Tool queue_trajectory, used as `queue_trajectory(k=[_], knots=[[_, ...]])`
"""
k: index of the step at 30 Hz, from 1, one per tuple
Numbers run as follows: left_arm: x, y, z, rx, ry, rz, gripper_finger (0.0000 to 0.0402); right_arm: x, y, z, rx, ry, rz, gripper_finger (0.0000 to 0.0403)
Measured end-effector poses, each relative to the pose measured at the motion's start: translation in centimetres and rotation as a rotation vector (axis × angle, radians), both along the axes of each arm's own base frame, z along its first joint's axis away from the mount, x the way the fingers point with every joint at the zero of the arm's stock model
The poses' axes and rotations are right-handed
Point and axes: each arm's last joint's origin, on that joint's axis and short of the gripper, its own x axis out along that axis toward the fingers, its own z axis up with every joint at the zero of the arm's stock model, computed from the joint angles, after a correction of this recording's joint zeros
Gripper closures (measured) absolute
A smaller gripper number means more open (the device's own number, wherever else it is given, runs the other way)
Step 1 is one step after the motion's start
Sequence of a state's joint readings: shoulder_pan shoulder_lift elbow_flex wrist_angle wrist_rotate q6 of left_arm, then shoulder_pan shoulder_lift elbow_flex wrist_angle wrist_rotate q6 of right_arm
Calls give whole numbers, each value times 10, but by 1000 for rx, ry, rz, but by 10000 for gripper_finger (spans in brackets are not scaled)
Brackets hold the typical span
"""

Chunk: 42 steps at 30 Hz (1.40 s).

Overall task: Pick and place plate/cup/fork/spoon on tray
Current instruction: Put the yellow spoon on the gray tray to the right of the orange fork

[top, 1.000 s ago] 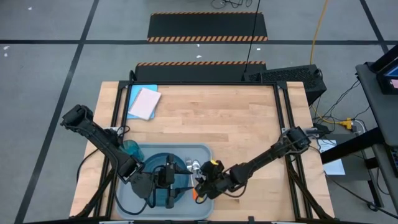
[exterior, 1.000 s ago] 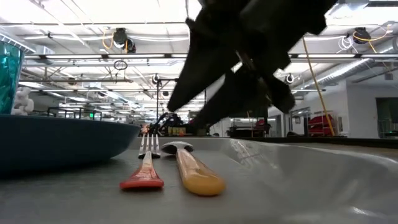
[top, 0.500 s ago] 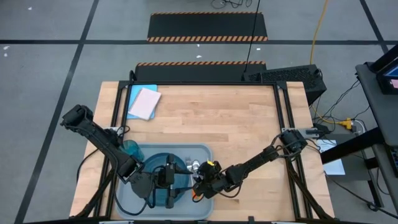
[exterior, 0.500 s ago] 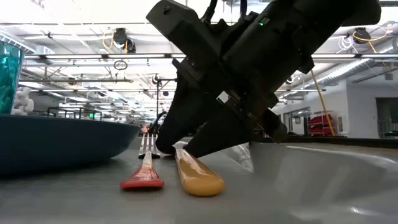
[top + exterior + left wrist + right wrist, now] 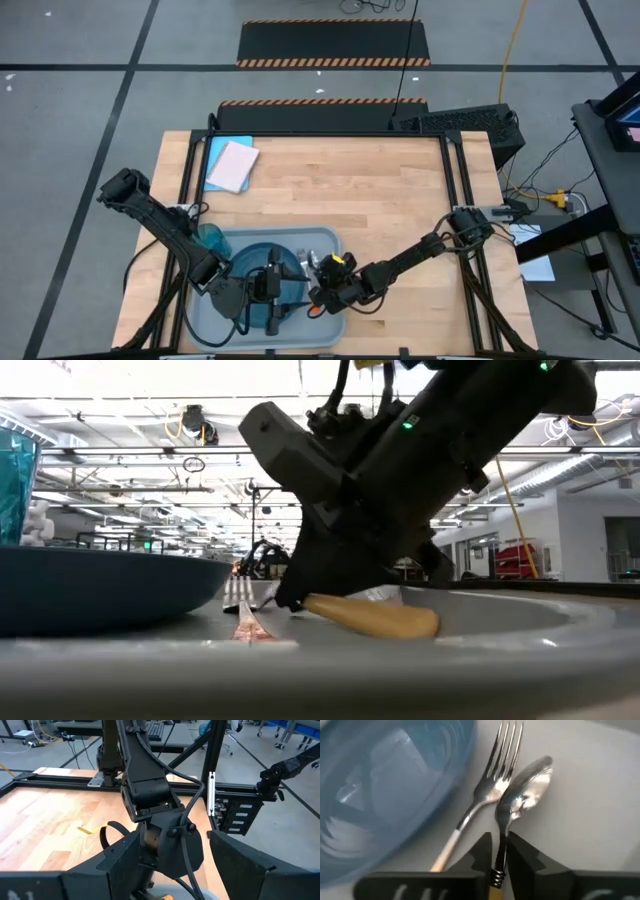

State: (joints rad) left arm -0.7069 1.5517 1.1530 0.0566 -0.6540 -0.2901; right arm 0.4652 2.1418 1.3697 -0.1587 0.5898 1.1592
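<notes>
Spoon (image 5: 520,802) first: I see my right gripper (image 5: 498,855) clamped on its neck, the two dark fingers (image 5: 481,854) pinching the metal stem just above the orange handle. In the low view the spoon's handle (image 5: 375,617) sits tilted, lifted off the tray (image 5: 520,615) floor, under the right gripper (image 5: 330,585). The fork (image 5: 490,785) lies just beside the spoon, tines alongside the bowl, and its handle runs next to the plate (image 5: 385,785). From above, I find the tray (image 5: 205,325) at the near edge of the table (image 5: 380,200), with the plate (image 5: 250,262) on it and the cup (image 5: 209,238) at its left rim. My left gripper (image 5: 272,290) hangs over the plate with its jaws apart, holding nothing I can see.
</notes>
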Motion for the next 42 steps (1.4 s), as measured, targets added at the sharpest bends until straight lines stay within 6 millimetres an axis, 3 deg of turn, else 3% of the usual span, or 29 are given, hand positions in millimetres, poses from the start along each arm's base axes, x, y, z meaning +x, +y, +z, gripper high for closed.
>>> queue_trajectory(k=[3, 8, 20, 25, 42], knots=[[0, 0, 0, -1, 0, -2, 158, 2, 0, 3, -24, -17, 29, 394], [0, -1, 0, 0, 2, -4, 158, 1, 0, 11, -43, -21, 52, 395], [0, -1, 0, -2, 4, -9, 158, -21, 5, 59, -129, -40, 32, 403], [1, 0, 0, -6, -1, -4, 158, -33, 4, 52, -141, 23, -51, 403], [3, 3, 0, -26, -2, 11, 158, -35, 1, 40, -143, 37, -122, 386]])
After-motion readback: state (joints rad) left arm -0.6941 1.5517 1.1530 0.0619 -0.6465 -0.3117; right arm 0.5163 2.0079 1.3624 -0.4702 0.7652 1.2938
